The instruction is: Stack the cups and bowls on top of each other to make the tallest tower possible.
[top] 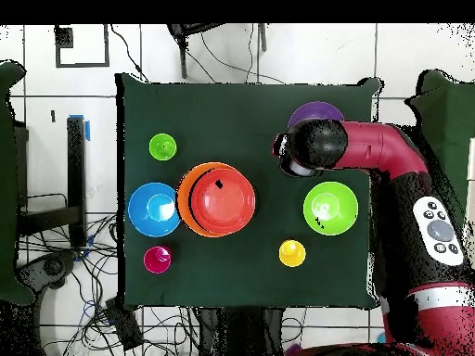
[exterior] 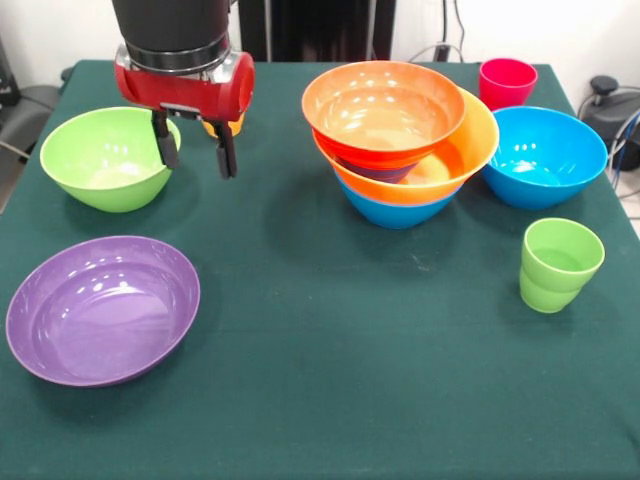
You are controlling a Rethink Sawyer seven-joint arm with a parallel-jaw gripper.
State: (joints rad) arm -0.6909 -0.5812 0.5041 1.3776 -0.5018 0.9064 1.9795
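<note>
My gripper (exterior: pixel 196 152) is open and empty. It hangs above the table between the lime green bowl (exterior: pixel 108 158) and the tower (exterior: pixel 400 150). The tower has an orange-red bowl (exterior: pixel 383 108) on top, a yellow-orange bowl (exterior: pixel 452 160) under it and a blue bowl (exterior: pixel 395 212) lowest. A yellow cup (exterior: pixel 224 128) stands behind the gripper, mostly hidden; it shows whole in the overhead view (top: pixel 291 252). The wide purple bowl (exterior: pixel 100 310) lies at the front left. A loose blue bowl (exterior: pixel 545 155), a red-pink cup (exterior: pixel 507 82) and a light green cup (exterior: pixel 558 262) stand to the right.
Everything stands on a dark green cloth-covered table (exterior: pixel 330 370). In the overhead view the red arm (top: pixel 376 148) reaches in from the right and hides part of the purple bowl (top: pixel 317 113). Cables lie on the floor around the table.
</note>
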